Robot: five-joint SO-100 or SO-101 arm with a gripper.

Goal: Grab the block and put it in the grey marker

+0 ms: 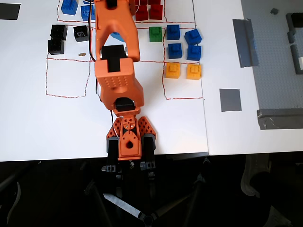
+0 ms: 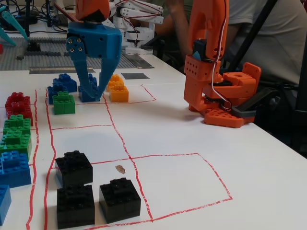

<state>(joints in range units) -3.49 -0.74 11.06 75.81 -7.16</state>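
The green block (image 1: 155,34) (image 2: 64,103) sits on the white sheet in a red-lined box, beside blue bricks (image 1: 173,32) and orange bricks (image 1: 172,70). The grey marker (image 1: 230,100) (image 2: 135,75) is a flat square patch further right in the overhead view, beyond the orange bricks. My blue gripper (image 2: 92,95) hangs fingers-down just right of the block in the fixed view, its tips overlapping a blue brick (image 2: 62,84) group behind. The fingers are shut with nothing held. From overhead the orange arm (image 1: 116,71) covers it, leaving only a blue sliver (image 1: 116,36) left of the block.
Three black bricks (image 1: 58,32) (image 2: 73,167) lie in the overhead left. Red bricks (image 1: 142,12) (image 2: 18,103) and more green bricks (image 2: 17,125) sit past the block. A long grey tape strip (image 1: 245,42) and a grey baseplate (image 1: 279,56) flank the marker. The arm base (image 2: 225,105) stands at the table edge.
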